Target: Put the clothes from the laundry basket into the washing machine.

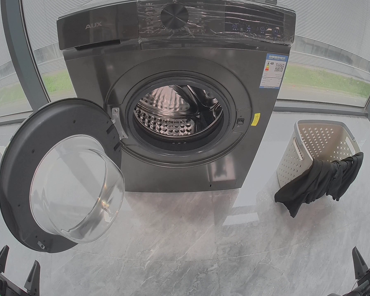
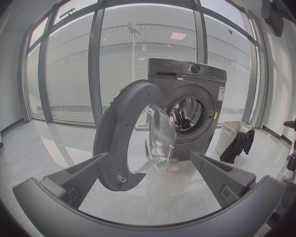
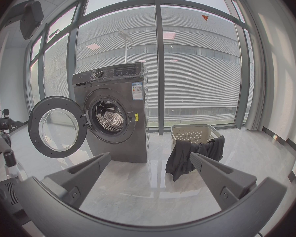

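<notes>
A glossy grey stone floor (image 1: 218, 243) mirrors the daylight. Tall windows (image 1: 333, 25) in dark frames (image 1: 18, 50) run from floor to ceiling. Outside stands a grey ribbed building (image 3: 200, 66), with a strip of grass (image 1: 329, 83) at its foot and a lamp post (image 3: 125, 46) before it. A pale curtain (image 3: 253, 92) hangs at the windows' end beside a white wall (image 3: 283, 83), and a dark box (image 3: 31, 15) is mounted high near the ceiling
</notes>
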Tool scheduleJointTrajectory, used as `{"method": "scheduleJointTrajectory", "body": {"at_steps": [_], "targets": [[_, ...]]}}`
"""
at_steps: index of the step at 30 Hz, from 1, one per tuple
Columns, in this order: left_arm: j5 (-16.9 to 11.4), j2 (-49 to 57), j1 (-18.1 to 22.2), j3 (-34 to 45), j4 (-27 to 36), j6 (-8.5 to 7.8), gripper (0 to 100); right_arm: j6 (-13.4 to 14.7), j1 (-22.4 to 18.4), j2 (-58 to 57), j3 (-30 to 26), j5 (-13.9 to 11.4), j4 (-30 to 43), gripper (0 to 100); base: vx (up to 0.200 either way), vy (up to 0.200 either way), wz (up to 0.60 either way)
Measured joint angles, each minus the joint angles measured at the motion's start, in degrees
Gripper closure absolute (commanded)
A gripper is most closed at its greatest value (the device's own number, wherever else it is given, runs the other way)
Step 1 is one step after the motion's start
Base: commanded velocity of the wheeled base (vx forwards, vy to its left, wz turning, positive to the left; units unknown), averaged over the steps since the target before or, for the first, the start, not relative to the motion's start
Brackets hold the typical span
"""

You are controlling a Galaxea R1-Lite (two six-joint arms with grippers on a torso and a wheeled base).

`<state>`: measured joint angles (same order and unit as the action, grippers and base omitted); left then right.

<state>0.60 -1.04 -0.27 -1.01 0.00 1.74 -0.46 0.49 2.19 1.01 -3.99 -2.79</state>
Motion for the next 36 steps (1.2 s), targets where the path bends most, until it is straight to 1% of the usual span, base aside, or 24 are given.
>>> {"method": "scheduleJointTrajectory", "body": {"at_steps": [2,5,6,11,35,36], "targets": [[-0.02,0.0,0.0,0.0,0.0,-0.02,0,0.11,-0.09,-0.52,0.0,0.76,0.79,0,0.0,0.0,0.0],[0.0,0.02,0.0,0.0,0.0,-0.02,0,0.68,-0.07,-1.04,0.0,2.77,4.05,0,0.0,0.0,0.0],[0.0,0.02,0.0,0.0,0.0,-0.02,0,0.65,-0.07,-1.16,0.0,3.06,4.49,0,0.0,0.0,0.0],[0.0,0.02,0.0,0.0,0.0,-0.07,0,0.15,0.02,-1.49,0.0,2.65,4.62,0,0.0,0.0,0.0],[0.02,0.0,0.0,0.0,0.0,-0.11,0,0.15,0.02,-1.6,0.0,2.68,4.64,0,0.0,-0.2,0.0],[0.05,0.02,0.0,0.0,0.0,-0.11,0,0.15,0.02,-1.57,0.0,2.71,4.64,0,0.0,0.0,0.0]]}}
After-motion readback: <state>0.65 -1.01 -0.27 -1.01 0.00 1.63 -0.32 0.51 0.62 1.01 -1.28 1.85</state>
